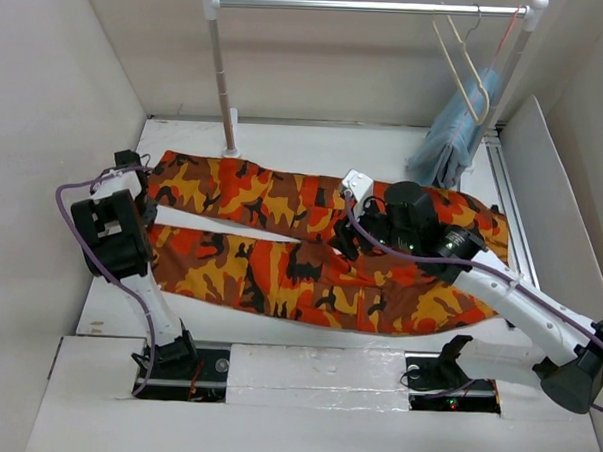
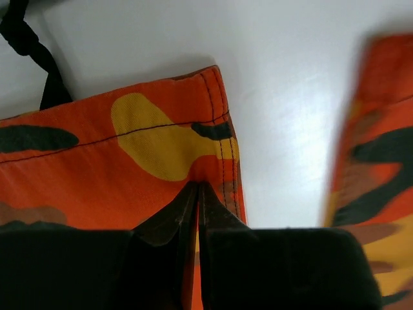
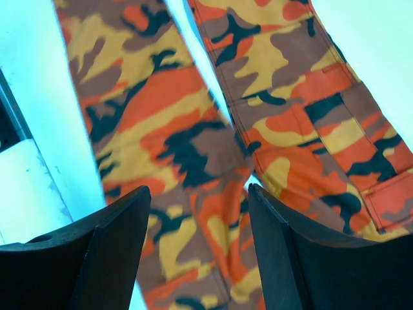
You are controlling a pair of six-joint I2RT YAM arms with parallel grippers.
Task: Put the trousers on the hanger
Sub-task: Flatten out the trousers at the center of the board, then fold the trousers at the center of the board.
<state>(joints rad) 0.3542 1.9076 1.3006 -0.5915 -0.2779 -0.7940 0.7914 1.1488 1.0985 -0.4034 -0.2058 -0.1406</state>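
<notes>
The camouflage trousers (image 1: 310, 271) lie flat on the white table, legs to the left, waist to the right. My left gripper (image 1: 147, 207) is shut, its tips on the hem of one leg (image 2: 129, 155); in the left wrist view the gripper (image 2: 197, 187) pinches the cloth. My right gripper (image 1: 346, 238) is open and empty above the crotch, where the two legs (image 3: 193, 129) part; the gripper (image 3: 199, 190) shows there with jaws wide apart. The cream hanger (image 1: 467, 68) hangs on the rail at the back right.
A metal rail (image 1: 371, 6) on white posts (image 1: 220, 72) spans the back. A pinkish-red hanger (image 1: 505, 40) carries a light blue garment (image 1: 454, 133) beside the cream one. A metal track (image 1: 508, 195) runs along the right. White walls enclose the table.
</notes>
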